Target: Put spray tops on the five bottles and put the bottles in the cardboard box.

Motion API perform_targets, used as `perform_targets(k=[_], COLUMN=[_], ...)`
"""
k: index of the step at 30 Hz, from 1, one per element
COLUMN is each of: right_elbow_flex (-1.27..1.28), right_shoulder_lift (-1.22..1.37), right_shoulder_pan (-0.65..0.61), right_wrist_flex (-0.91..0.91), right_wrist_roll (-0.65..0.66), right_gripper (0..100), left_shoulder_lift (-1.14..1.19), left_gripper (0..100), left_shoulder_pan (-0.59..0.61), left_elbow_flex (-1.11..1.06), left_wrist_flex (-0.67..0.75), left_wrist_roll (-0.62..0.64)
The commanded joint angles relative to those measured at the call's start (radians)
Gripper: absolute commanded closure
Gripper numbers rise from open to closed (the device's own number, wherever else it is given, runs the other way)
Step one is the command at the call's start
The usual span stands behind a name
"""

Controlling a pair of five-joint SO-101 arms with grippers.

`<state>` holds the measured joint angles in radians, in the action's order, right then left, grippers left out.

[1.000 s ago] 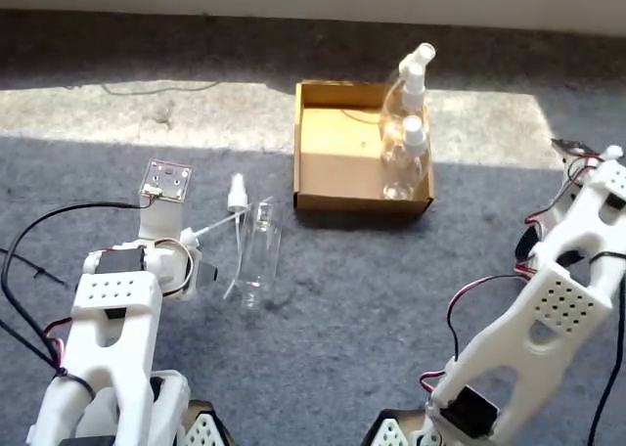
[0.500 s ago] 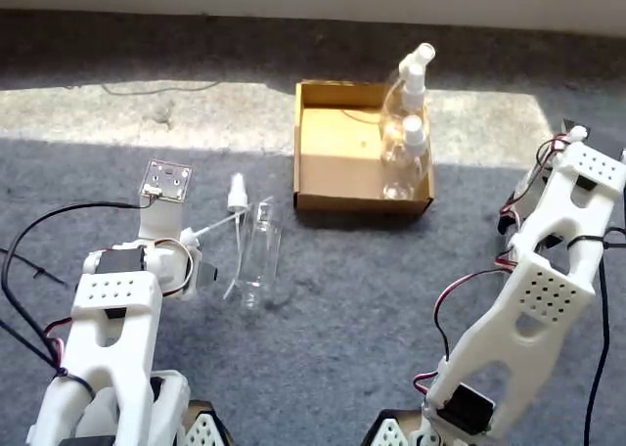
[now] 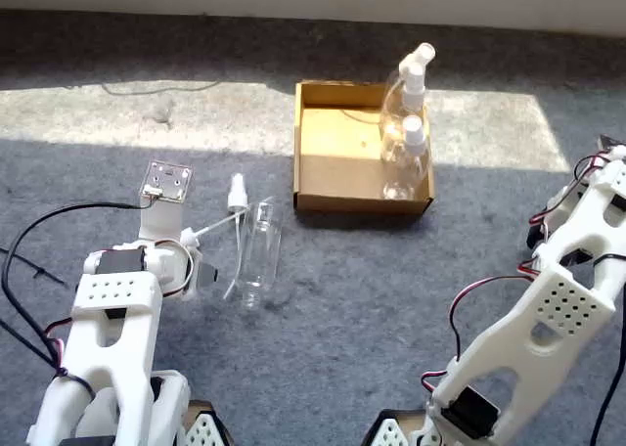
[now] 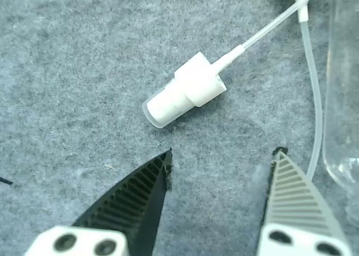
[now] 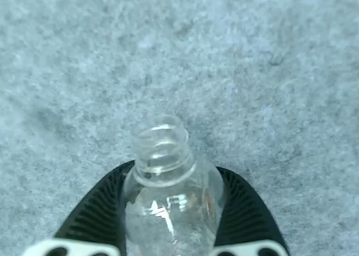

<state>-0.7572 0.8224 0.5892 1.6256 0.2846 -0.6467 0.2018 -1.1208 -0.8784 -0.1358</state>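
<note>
A white spray top [image 4: 185, 90] with a thin tube lies on the grey carpet just ahead of my left gripper [image 4: 221, 158], which is open around nothing. Beside it a clear capless bottle [image 3: 259, 253] lies on its side, also at the wrist view's edge as bottle [image 4: 345, 99]. A second spray top [image 3: 237, 193] rests close by. My right gripper [image 5: 174, 177] is shut on another clear capless bottle [image 5: 161, 152], held over the carpet at the far right. The cardboard box [image 3: 333, 148] holds three bottles with tops on.
The left arm [image 3: 112, 319] sits at the lower left with black cables [image 3: 29, 231] trailing beside it. The right arm [image 3: 558, 309] rises along the right edge. A sunlit strip of carpet crosses behind the box.
The right arm shifted its wrist slightly left, then back to the right, with the bottle held. The left arm and the loose parts stayed put.
</note>
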Motion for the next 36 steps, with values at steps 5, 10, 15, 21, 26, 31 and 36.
perform_targets(k=[5, 10, 15, 21, 26, 31, 36], right_elbow_flex=[-0.061, -0.056, 0.085, 0.535, 1.145, 1.419, 1.33], right_shoulder_lift=[-0.259, -0.394, -0.506, -0.835, -1.182, -1.176, -1.021], right_shoulder_pan=[-0.124, -0.166, -0.166, -0.173, -0.223, -0.209, -0.171], right_wrist_flex=[0.076, 0.079, 0.068, -0.162, -0.572, -0.745, -0.763], right_wrist_roll=[-0.011, -0.017, -0.014, 0.005, 0.097, 0.155, 0.157], right_gripper=[99.5, 99.5, 99.5, 99.5, 99.5, 99.5, 99.5], left_shoulder_lift=[-0.018, -0.018, -0.018, -0.018, -0.018, -0.018, -0.018], left_gripper=[74, 74, 74, 74, 74, 74, 74], left_shoulder_pan=[-0.019, -0.018, -0.016, -0.016, -0.018, -0.021, -0.021], left_elbow_flex=[0.004, 0.004, 0.004, 0.004, -0.004, -0.007, -0.007], left_wrist_flex=[0.017, 0.017, 0.017, 0.017, 0.017, 0.023, 0.023], left_wrist_roll=[0.006, 0.006, 0.006, 0.006, 0.006, 0.006, 0.006])
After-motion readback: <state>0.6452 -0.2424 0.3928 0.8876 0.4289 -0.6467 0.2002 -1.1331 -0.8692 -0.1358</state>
